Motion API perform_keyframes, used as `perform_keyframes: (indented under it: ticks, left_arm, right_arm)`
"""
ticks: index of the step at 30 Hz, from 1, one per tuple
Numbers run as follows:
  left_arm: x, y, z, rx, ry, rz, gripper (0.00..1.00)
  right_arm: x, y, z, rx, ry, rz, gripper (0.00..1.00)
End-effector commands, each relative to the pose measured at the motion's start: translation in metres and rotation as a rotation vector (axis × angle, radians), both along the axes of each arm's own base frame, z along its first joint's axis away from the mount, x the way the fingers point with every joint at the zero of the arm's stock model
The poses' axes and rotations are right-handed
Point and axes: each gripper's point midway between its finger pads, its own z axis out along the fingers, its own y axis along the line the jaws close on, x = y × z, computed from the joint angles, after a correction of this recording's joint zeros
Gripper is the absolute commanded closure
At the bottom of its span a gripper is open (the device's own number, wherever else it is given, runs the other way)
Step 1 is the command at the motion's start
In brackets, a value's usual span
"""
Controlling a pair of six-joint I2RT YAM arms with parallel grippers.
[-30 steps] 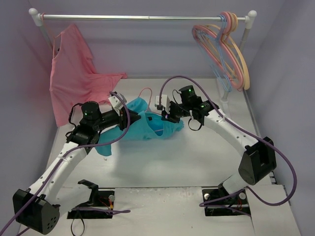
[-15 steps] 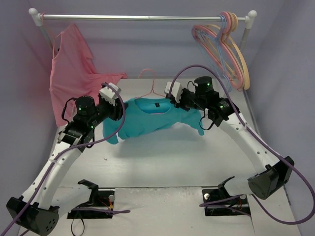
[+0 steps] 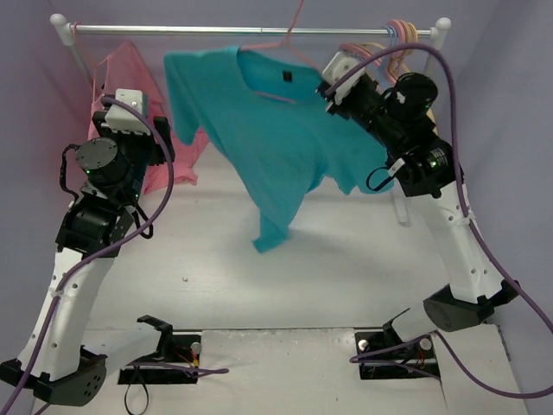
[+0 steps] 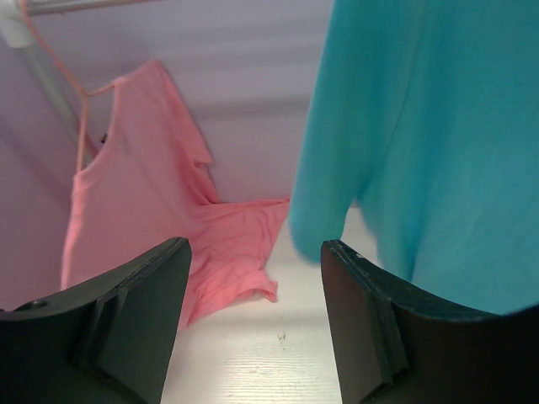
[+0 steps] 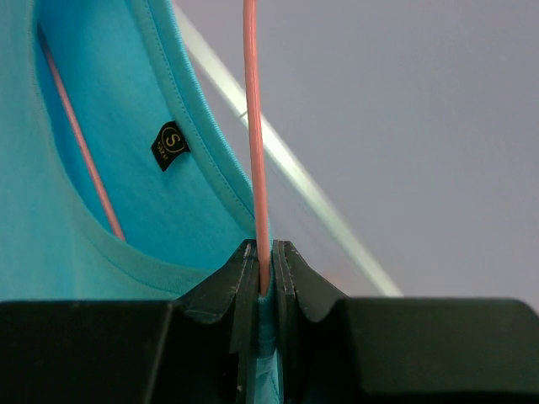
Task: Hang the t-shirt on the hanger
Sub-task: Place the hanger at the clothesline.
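The teal t-shirt (image 3: 276, 130) is hanging up high by the metal rail (image 3: 216, 30). Its soft cloth droops in loose folds off the thin pink wire hanger (image 5: 255, 151), which runs inside its stitched round neck. The right gripper (image 5: 264, 273) is pinched tight on that wire with a bit of teal cloth caught in too, and the left gripper (image 4: 253, 261) is spread wide with nothing in it, near the sleeve, with the limp pink garment (image 4: 143, 210) behind.

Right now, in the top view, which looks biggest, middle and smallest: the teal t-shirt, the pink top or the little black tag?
Largest: the t-shirt.
Next: the pink top, partly hidden behind the left arm.
Smallest: the black tag at the neck.
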Motion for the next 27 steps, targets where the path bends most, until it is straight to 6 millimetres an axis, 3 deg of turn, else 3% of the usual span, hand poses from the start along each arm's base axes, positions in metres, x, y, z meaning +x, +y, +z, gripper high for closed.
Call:
perform_keyframes:
  ticks: [1, 4, 5, 9, 10, 14, 17, 27]
  left_arm:
    - [-0.004, 0.019, 0.020, -0.047, -0.017, 0.099, 0.37]
    - [-0.003, 0.022, 0.011, -0.072, 0.025, 0.131, 0.36]
    - [-0.003, 0.023, 0.002, -0.077, 0.061, 0.138, 0.34]
    - [-0.006, 0.024, -0.018, -0.100, 0.135, 0.158, 0.33]
    - [-0.006, 0.025, -0.026, -0.102, 0.156, 0.169, 0.32]
    - [-0.011, 0.026, -0.049, -0.107, 0.214, 0.179, 0.31]
    - [-0.014, 0.026, -0.063, -0.114, 0.248, 0.186, 0.31]
    - [-0.023, 0.021, -0.092, -0.151, 0.355, 0.181, 0.31]
  right_arm:
    - [-0.018, -0.023, 0.132, 0.273, -0.320, -0.051, 1.00]
    - [-0.027, -0.021, 0.160, 0.357, -0.375, -0.008, 1.00]
    - [-0.029, -0.011, 0.157, 0.348, -0.362, 0.047, 1.00]
    - [-0.011, 0.011, 0.116, 0.285, -0.232, 0.099, 1.00]
    - [-0.002, 0.015, 0.096, 0.272, -0.183, 0.090, 1.00]
    - [0.017, 0.023, 0.044, 0.223, -0.069, 0.072, 1.00]
    - [0.033, 0.018, 0.019, 0.211, -0.014, 0.001, 1.00]
    - [0.081, 0.005, 0.003, 0.252, 0.038, -0.236, 1.00]
